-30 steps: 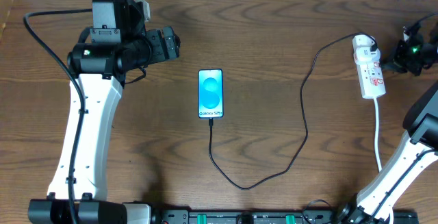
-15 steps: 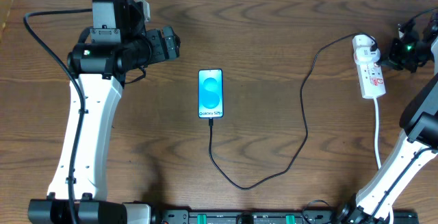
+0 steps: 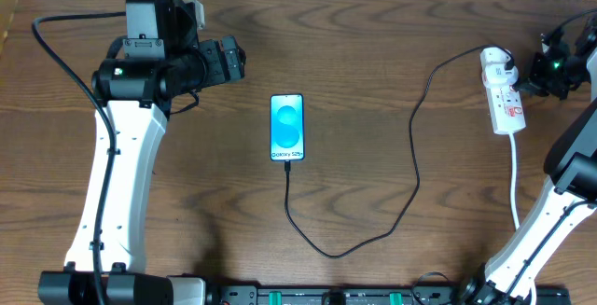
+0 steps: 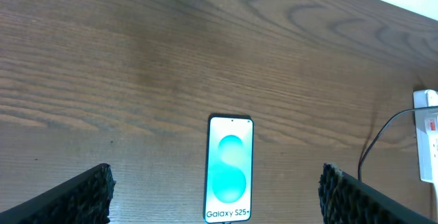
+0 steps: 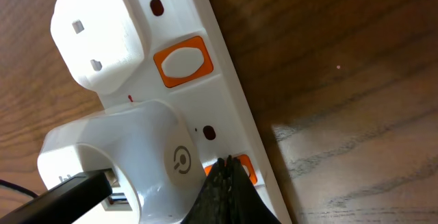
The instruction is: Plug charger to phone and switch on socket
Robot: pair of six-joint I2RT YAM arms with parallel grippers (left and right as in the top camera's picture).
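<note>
The phone (image 3: 287,128) lies mid-table, blue screen lit, and shows in the left wrist view (image 4: 230,168). The thin black charger cable (image 3: 414,156) runs from the phone's near end in a loop to a white adapter (image 5: 147,159) plugged into the white socket strip (image 3: 504,95). My right gripper (image 5: 227,169) is shut, its tips touching an orange switch (image 5: 245,169) beside the adapter; it sits at the strip's right side (image 3: 534,79). My left gripper (image 3: 233,61) is open and empty, left of and beyond the phone.
The strip's thick white cord (image 3: 515,184) runs toward the table's front edge on the right. An empty white socket (image 5: 99,32) and another orange switch (image 5: 183,61) sit further along the strip. A white wall edge lies beyond the table's back.
My right gripper has shifted slightly left toward the socket strip since a second ago. The left arm, phone and cable have not moved.
</note>
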